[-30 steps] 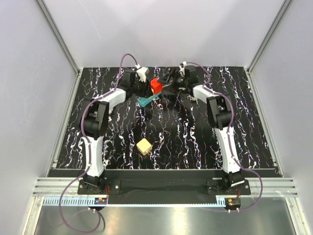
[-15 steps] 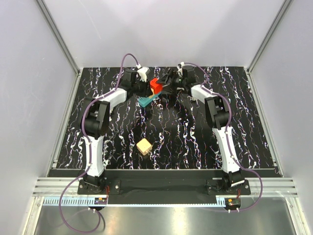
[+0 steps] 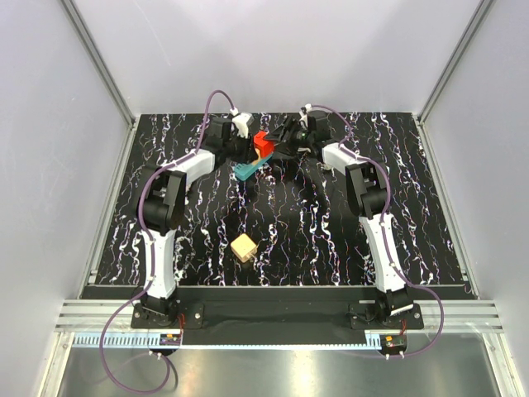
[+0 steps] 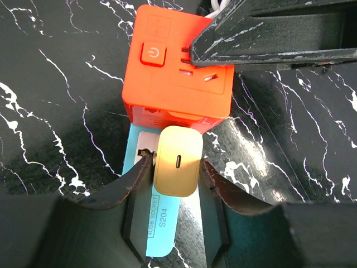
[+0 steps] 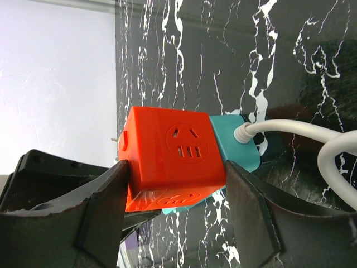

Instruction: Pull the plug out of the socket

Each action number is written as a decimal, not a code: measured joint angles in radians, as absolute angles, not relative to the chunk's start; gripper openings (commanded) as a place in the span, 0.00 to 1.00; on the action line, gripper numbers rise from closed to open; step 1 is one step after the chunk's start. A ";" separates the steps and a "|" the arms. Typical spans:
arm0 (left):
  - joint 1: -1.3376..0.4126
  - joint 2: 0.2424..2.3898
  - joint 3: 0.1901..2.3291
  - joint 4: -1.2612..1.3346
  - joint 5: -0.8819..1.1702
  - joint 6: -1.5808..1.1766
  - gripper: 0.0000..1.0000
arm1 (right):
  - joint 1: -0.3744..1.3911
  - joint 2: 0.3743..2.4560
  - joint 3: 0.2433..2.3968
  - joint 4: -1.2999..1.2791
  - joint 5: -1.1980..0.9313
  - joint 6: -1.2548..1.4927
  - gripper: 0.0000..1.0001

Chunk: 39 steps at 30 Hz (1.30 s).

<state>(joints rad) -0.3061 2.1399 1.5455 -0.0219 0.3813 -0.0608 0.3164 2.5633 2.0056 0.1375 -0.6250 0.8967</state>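
Note:
The teal-blue socket strip point(image 3: 246, 170) lies tilted at the back of the table, also seen in the left wrist view point(image 4: 163, 226) and the right wrist view point(image 5: 237, 139). An orange cube plug point(image 3: 263, 146) point(image 4: 178, 67) point(image 5: 173, 156) and a cream charger point(image 4: 178, 162) sit in its outlets. My left gripper point(image 3: 246, 150) point(image 4: 176, 165) is shut on the cream charger, one finger on each side. My right gripper point(image 3: 283, 142) point(image 5: 177, 167) is shut on the orange cube, its fingers point(image 4: 268, 33) against opposite faces. The strip's white cord point(image 5: 301, 131) runs off to the right.
A small wooden block point(image 3: 244, 247) lies on the marbled black table point(image 3: 413, 207) in front of the arms. White walls enclose the back and both sides, and the back wall is close behind the grippers.
My right gripper has closed on the orange cube. My left gripper and the strip have stayed almost still.

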 measured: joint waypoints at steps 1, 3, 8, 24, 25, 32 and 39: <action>-0.307 2.138 1.542 -0.015 0.378 -0.062 0.00 | 0.318 2.563 2.004 0.140 -0.618 0.896 0.25; -0.310 2.135 1.528 0.007 0.366 -0.065 0.00 | 0.319 2.563 1.993 0.160 -0.606 0.896 0.19; -0.315 2.117 1.486 0.060 0.348 -0.076 0.00 | 0.326 2.539 1.940 0.208 -0.571 0.897 0.10; -0.314 2.093 1.478 0.053 0.329 -0.107 0.00 | 0.354 2.526 1.928 0.223 -0.481 0.888 0.00; -0.312 2.089 1.478 0.057 0.331 -0.110 0.00 | 0.354 2.526 1.928 0.223 -0.480 0.883 0.00; -0.308 2.029 1.479 0.088 0.328 -0.139 0.00 | 0.358 2.523 1.927 0.223 -0.457 0.871 0.00; -0.308 1.948 1.437 0.110 0.313 -0.132 0.00 | 0.359 2.523 1.931 0.220 -0.457 0.871 0.07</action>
